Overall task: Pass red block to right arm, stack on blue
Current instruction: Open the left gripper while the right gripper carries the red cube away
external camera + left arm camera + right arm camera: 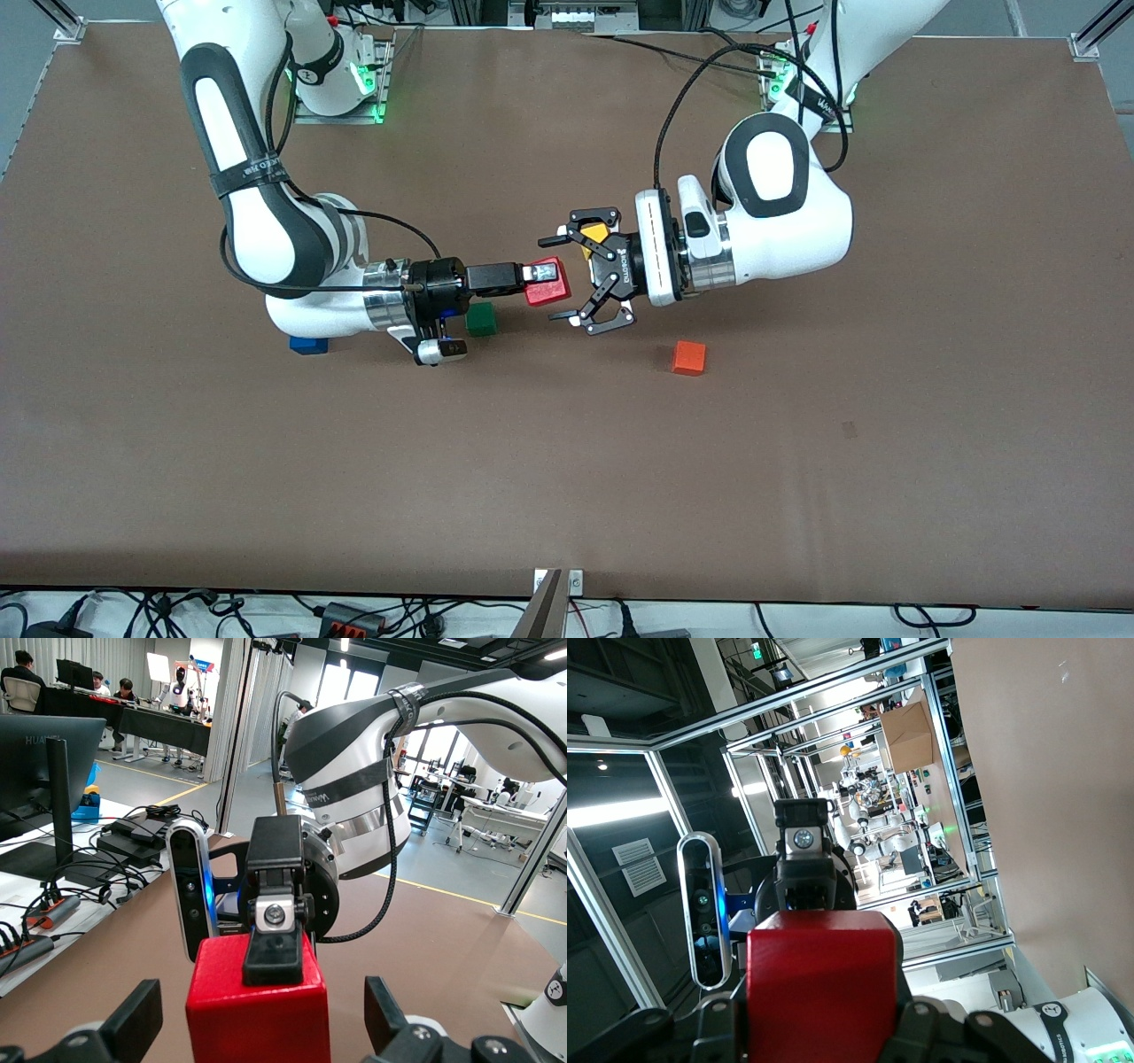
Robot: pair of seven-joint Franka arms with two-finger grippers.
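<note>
- The red block [546, 281] is a small, smooth, matte cube with plain faces and crisp edges, held up in the air over the brown table [797, 496], above the bare stretch beside the green cube [481, 319].
- The right gripper [542, 275], slim and black with straight narrow fingers, is closed on the red block; in the left wrist view one finger [273, 939] lies flat along the block's [257, 1010] top face, a silver screw head showing on it.
- The left gripper [564, 277], a wide black linkage type on a white plate, stands spread wide, its fingertips to either side of the red block and apart from it; it holds nothing.
- The right wrist view shows the red block [822, 988] as a plain red square face, with the left gripper's dark linkage around it.
- The blue cube [308, 345] sits on the table beneath the right arm's wrist, partly hidden by it, farther toward the right arm's end than the green cube.
- The green cube lies just under the right gripper's body, nearer the front camera than the red block.
- An orange cube [688, 357] rests on the table toward the left arm's end from the red block, nearer the camera.
- The table is a flat, dull brown sheet.
</note>
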